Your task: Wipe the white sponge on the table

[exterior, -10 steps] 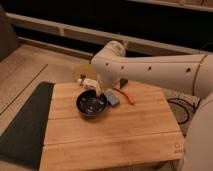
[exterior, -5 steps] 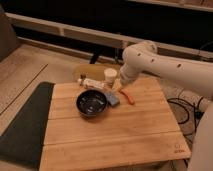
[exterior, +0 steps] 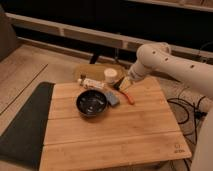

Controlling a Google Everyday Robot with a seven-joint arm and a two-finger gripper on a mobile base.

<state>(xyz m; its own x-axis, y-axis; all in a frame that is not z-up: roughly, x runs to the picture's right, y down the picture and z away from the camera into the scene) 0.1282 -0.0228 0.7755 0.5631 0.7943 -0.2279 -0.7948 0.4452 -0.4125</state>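
Observation:
The white sponge (exterior: 110,76) is a short white cylinder standing at the back edge of the light wooden table (exterior: 115,137). My gripper (exterior: 124,86) hangs high over the table's back right part, just right of the sponge and apart from it. It looks open and holds nothing. The white arm (exterior: 165,62) reaches in from the right.
A black bowl (exterior: 92,104) sits left of centre, with a flat blue-grey pad (exterior: 113,98) beside it. An orange tool (exterior: 128,96) lies under the gripper. A white tube (exterior: 93,83) lies at the back. A dark mat (exterior: 22,125) covers the floor at left; cables (exterior: 192,107) trail at right.
The arm has swung from over the bowl to the right, uncovering the white sponge and the things at the back. The gripper now sits right of the sponge.

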